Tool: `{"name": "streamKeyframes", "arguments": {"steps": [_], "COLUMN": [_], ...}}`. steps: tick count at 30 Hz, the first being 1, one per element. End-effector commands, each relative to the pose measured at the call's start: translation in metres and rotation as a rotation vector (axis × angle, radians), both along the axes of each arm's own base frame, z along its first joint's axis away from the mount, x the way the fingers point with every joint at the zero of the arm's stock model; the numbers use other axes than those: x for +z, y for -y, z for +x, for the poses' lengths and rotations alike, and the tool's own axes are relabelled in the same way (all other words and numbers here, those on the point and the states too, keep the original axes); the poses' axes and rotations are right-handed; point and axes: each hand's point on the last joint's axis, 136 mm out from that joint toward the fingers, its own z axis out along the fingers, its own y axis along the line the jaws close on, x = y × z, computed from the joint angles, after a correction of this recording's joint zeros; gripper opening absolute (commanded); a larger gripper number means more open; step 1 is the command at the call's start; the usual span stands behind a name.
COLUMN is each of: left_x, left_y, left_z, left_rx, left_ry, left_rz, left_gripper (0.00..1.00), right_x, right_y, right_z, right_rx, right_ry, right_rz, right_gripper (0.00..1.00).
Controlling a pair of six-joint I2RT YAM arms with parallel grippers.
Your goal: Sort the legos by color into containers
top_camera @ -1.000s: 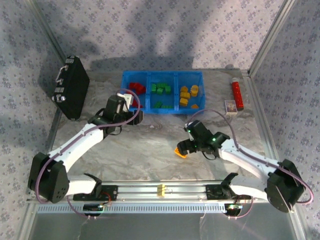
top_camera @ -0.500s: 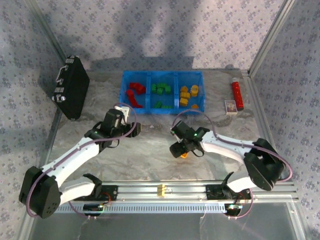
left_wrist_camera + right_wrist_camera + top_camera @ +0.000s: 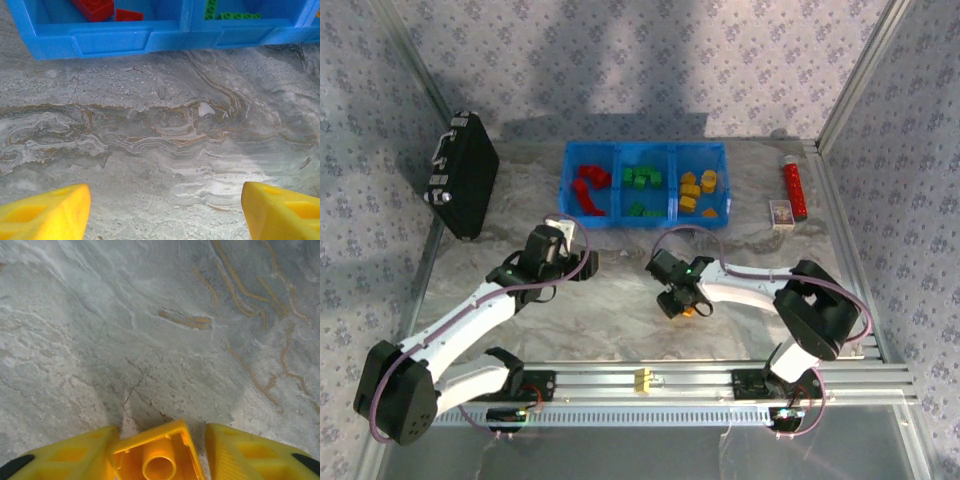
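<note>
An orange lego (image 3: 160,455) lies on the marble table with its hollow underside facing the right wrist camera. My right gripper (image 3: 161,432) is closing in on either side of it; from above, the right gripper (image 3: 680,303) covers most of the orange lego (image 3: 693,311). My left gripper (image 3: 162,210) is open and empty over bare table, just in front of the blue bin (image 3: 110,40). In the bin (image 3: 620,222), red legos (image 3: 588,190) fill the left container, green legos (image 3: 640,178) the middle one, and yellow and orange legos (image 3: 697,188) the right one.
A black hard case (image 3: 465,185) leans at the back left. A red tube (image 3: 793,188) and a small card box (image 3: 781,213) lie right of the bin. A metal rail (image 3: 640,380) runs along the near edge between the arm bases.
My right arm swung left over the orange lego and its jaws narrowed from wide open to half open around it. The left arm drew back a little from the bin, still open.
</note>
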Motion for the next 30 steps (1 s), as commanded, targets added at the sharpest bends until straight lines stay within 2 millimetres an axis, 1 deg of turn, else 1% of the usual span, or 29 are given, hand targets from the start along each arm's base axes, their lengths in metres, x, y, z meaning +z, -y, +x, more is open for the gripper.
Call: {"name": "streamKeyframes", "arguments": {"steps": [1, 3, 6, 8, 10, 12, 16, 18, 20, 22, 23, 26, 29, 30], "left_x": [0.007, 0.006, 0.006, 0.003, -0.002, -0.007, -0.016, -0.021, -0.026, -0.034, -0.039, -0.049, -0.055, -0.056], "left_y": [-0.001, -0.002, -0.003, -0.004, -0.004, -0.002, -0.003, -0.005, -0.006, -0.006, -0.006, -0.005, -0.004, -0.004], "left_z": [0.001, 0.0, -0.002, -0.002, -0.004, -0.006, -0.01, -0.014, -0.017, -0.021, -0.024, -0.032, -0.037, -0.039], "left_rx": [0.016, 0.016, 0.02, 0.028, 0.027, 0.024, 0.033, 0.041, 0.054, 0.058, 0.058, 0.059, 0.059, 0.058], "left_ry": [0.032, 0.031, 0.032, 0.032, 0.018, 0.0, -0.023, -0.032, -0.044, -0.061, -0.071, -0.094, -0.107, -0.111], "left_rz": [-0.019, -0.019, -0.022, -0.024, -0.028, -0.037, -0.046, -0.05, -0.065, -0.076, -0.075, -0.067, -0.07, -0.069], "left_gripper": [0.79, 0.79, 0.79, 0.79, 0.79, 0.79, 0.78, 0.79, 0.78, 0.78, 0.78, 0.78, 0.78, 0.78], "right_x": [0.004, 0.008, 0.02, 0.032, 0.048, 0.066, 0.104, 0.118, 0.127, 0.128, 0.14, 0.147, 0.157, 0.155], "right_y": [0.003, 0.003, 0.0, -0.002, -0.003, -0.001, 0.01, 0.016, 0.023, 0.032, 0.033, 0.043, 0.049, 0.052], "right_z": [0.003, 0.006, 0.012, 0.017, 0.028, 0.043, 0.08, 0.097, 0.115, 0.13, 0.144, 0.169, 0.195, 0.198], "right_rx": [-0.012, -0.019, -0.03, -0.034, -0.047, -0.07, -0.138, -0.172, -0.214, -0.256, -0.283, -0.333, -0.354, -0.358], "right_ry": [0.017, 0.035, 0.067, 0.093, 0.13, 0.167, 0.243, 0.268, 0.286, 0.297, 0.321, 0.332, 0.355, 0.343], "right_rz": [-0.052, -0.058, -0.037, -0.014, 0.018, 0.051, 0.12, 0.144, 0.159, 0.161, 0.183, 0.197, 0.181, 0.164], "right_gripper": [0.42, 0.36, 0.31, 0.3, 0.3, 0.3, 0.3, 0.31, 0.31, 0.31, 0.31, 0.31, 0.31, 0.31]}}
